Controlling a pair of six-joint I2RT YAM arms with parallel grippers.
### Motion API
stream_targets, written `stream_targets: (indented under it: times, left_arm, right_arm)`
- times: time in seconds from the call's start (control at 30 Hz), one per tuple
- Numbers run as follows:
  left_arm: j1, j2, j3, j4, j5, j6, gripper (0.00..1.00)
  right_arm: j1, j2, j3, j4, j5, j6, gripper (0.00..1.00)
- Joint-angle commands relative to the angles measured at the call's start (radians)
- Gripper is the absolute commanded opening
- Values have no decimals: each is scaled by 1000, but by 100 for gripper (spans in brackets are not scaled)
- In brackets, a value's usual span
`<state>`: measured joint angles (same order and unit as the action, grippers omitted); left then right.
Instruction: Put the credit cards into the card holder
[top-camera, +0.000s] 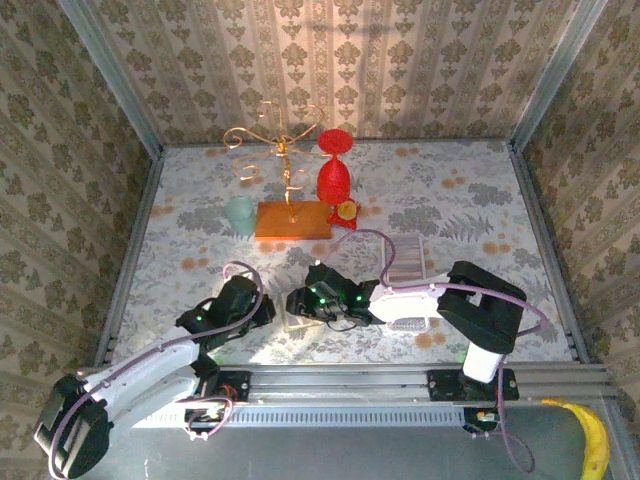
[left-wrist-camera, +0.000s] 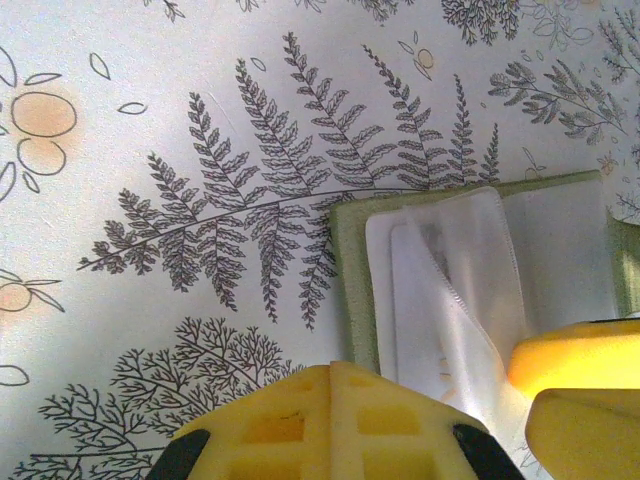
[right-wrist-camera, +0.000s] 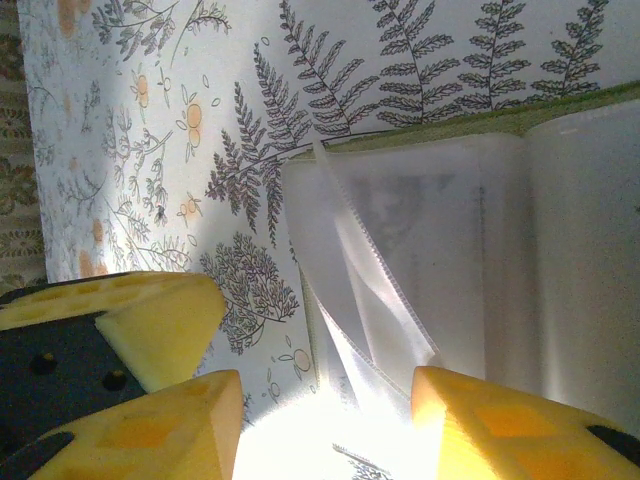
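The right gripper (right-wrist-camera: 328, 388) stands half open, its yellow fingers on either side of a loose clear sleeve (right-wrist-camera: 365, 300) of the card holder (right-wrist-camera: 500, 220), with nothing pinched between them. To me it looks placed to lift or spread a pocket so a card can slide in. Just beside it the left gripper (left-wrist-camera: 332, 378) is clenched with nothing visible in its jaws, its tip beside the holder's green backing (left-wrist-camera: 350, 260). It is hovering over the fern-printed tablecloth (left-wrist-camera: 200, 150), not pinning the holder. A white slatted rack lies on the table behind the right arm, well apart from both grippers. A faint grey patch shows behind the plastic; whether a card is in there I cannot tell.
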<state>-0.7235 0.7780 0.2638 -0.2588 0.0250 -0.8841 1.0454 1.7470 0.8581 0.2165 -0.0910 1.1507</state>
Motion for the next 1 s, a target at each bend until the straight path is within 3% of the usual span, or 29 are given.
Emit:
stream_targets:
  times: [0.0, 0.23, 0.43, 0.63, 0.97]
  left_arm:
    - [8, -16, 2, -28, -15, -16, 0]
    - [54, -53, 21, -32, -3, -29, 0]
    - [183, 24, 93, 45, 181, -10, 0]
    - [185, 177, 189, 92, 285, 31, 0]
    - [184, 358, 211, 151, 345, 63, 0]
  right_arm:
    - [7, -30, -23, 33, -17, 21, 48]
    - [7, -36, -25, 22, -24, 29, 45]
    - [7, -35, -19, 1, -22, 17, 43]
    - [7, -30, -16, -8, -21, 11, 43]
    - [8, -34, -8, -27, -21, 0, 43]
